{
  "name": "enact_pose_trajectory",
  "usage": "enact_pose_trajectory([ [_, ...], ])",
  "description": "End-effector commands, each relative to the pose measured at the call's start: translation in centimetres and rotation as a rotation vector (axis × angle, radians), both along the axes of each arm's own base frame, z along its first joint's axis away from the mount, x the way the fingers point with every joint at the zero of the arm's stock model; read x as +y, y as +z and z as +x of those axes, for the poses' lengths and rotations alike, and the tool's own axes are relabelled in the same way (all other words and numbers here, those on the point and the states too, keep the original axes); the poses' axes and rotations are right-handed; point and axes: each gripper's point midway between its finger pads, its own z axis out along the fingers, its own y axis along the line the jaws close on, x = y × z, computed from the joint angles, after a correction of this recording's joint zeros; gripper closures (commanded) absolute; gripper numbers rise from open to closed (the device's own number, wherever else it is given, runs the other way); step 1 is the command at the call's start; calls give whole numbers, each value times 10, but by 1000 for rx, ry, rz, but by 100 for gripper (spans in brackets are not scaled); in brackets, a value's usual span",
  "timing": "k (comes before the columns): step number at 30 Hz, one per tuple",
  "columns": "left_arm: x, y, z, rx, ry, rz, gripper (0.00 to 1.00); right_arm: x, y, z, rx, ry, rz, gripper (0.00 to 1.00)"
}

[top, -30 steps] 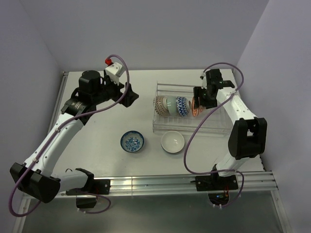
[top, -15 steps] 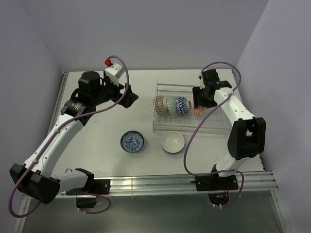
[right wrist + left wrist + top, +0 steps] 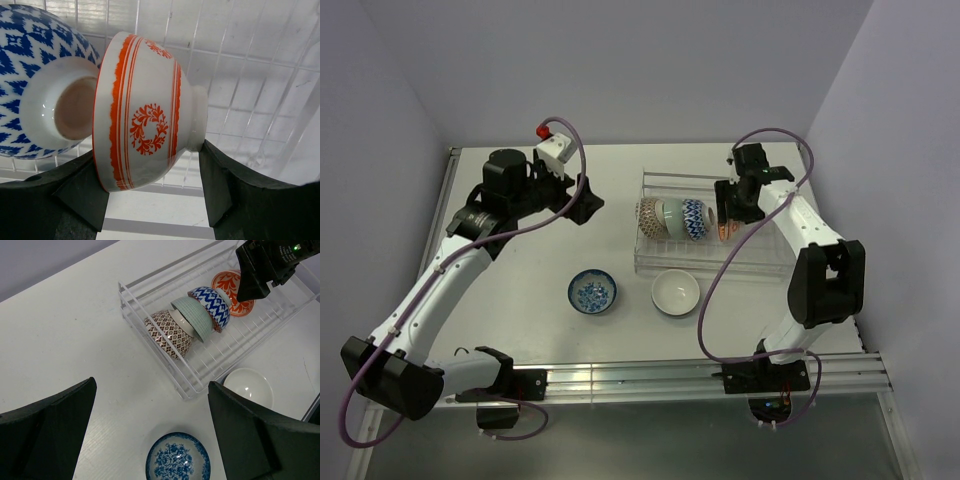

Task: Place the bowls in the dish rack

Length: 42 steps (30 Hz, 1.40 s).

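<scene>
My right gripper (image 3: 728, 212) is shut on an orange-red patterned bowl (image 3: 145, 115), jaws across its rim and foot. It holds the bowl on its side inside the wire dish rack (image 3: 760, 258), close beside a blue-white zigzag bowl (image 3: 30, 65). A brown-patterned bowl (image 3: 648, 215) and a pale green bowl (image 3: 670, 217) stand on edge further left in the rack. A blue floral bowl (image 3: 592, 291) and a plain white bowl (image 3: 675, 292) sit upright on the table in front of the rack. My left gripper (image 3: 578, 200) hovers open and empty, left of the rack.
A red-capped white fixture (image 3: 550, 140) is mounted on the left arm's wrist. The right half of the rack holds only the orange-red bowl. Walls close the table in on the left, back and right.
The right gripper has barely moved with the orange-red bowl, still close to the blue-white bowl. The left arm has barely moved.
</scene>
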Motion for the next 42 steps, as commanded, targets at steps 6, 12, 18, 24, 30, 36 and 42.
enact_pose_trajectory([
  [6,3,11,-5,-48,-17,-11,1,13,-3,7,2,5,4,83],
  [12,4,10,-7,-49,-15,-6,1,19,-2,3,24,12,33,44],
  [18,4,9,-9,-48,-26,-8,1,26,14,2,4,27,75,19],
  [24,2,10,-10,-50,-37,-8,1,32,23,1,-5,40,104,1],
  [30,4,8,-14,-47,-42,-2,1,36,38,-3,-29,63,134,0],
  [36,6,-9,-26,9,-108,28,1,37,63,-9,-76,110,141,0],
  [42,23,-49,-40,105,-159,122,0,26,88,-15,-126,140,134,0],
])
